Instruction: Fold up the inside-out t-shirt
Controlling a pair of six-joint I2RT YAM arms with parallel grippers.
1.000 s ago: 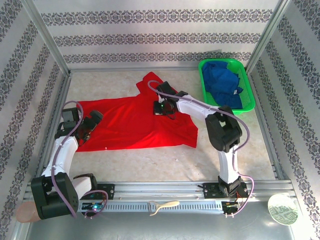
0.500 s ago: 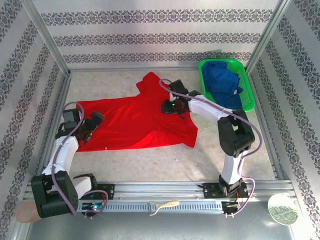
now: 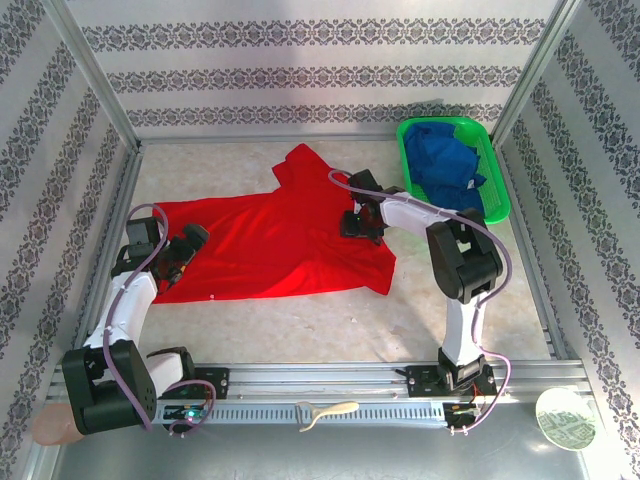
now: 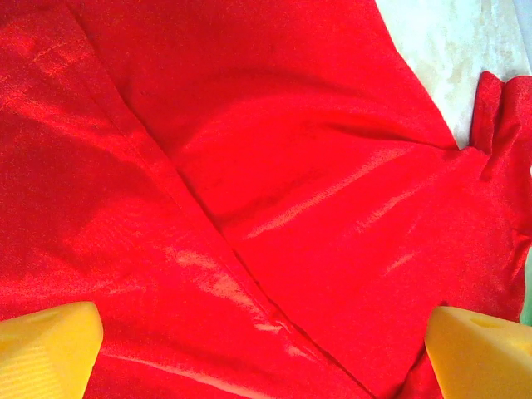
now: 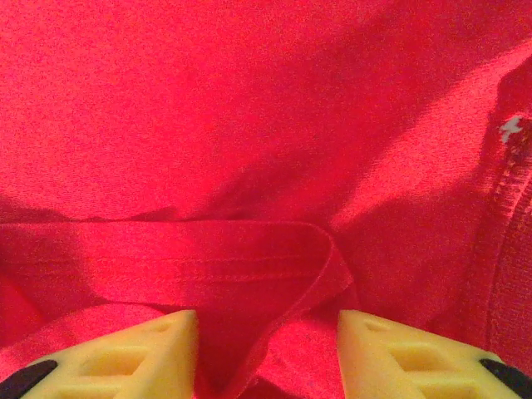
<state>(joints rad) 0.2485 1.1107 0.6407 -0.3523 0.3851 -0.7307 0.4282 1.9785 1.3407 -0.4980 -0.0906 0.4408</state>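
The inside-out t-shirt, bright red, lies spread flat across the middle of the table, one sleeve pointing to the back. My left gripper hovers wide open over its left end; in the left wrist view its yellow fingertips stand far apart above smooth red cloth with a seam running diagonally. My right gripper sits over the shirt's right part, open. A folded hem lies loose between its yellow fingers, not pinched. A small white mark shows at the right.
A green basket with a blue garment stands at the back right, just beyond the right arm. Metal frame posts and patterned walls enclose the table. A beige tool lies on the front rail.
My right gripper has opened, let go of the cloth and moved right from the shirt's middle toward its right side. The left arm has barely moved.
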